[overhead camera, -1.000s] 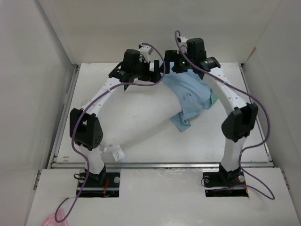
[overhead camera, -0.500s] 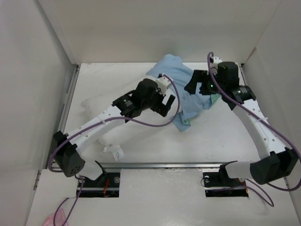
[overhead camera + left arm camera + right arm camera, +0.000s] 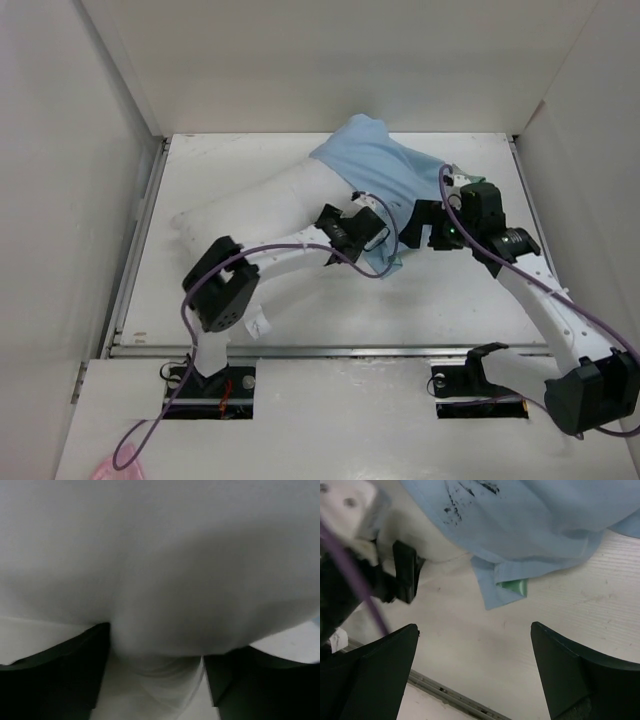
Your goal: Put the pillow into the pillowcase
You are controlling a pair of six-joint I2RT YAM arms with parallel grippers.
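- Plump, soft white pillow [image 3: 258, 205] lies diagonally, its far end covered by the thin light-blue pillowcase [image 3: 385, 167].
- Left jaws spread, pillow bulging between them.
- Right jaws spread, pillowcase corner ahead.

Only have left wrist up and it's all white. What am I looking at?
Observer: The pillow. Its fabric bulges between the open fingers of the left gripper.
Operator: Pillowcase on it?
Observer: The pillowcase covers only the pillow's far right end; the rest is bare.
Operator: Right arm?
Observer: The right gripper is open over the table, holding nothing, by the pillowcase's near corner.
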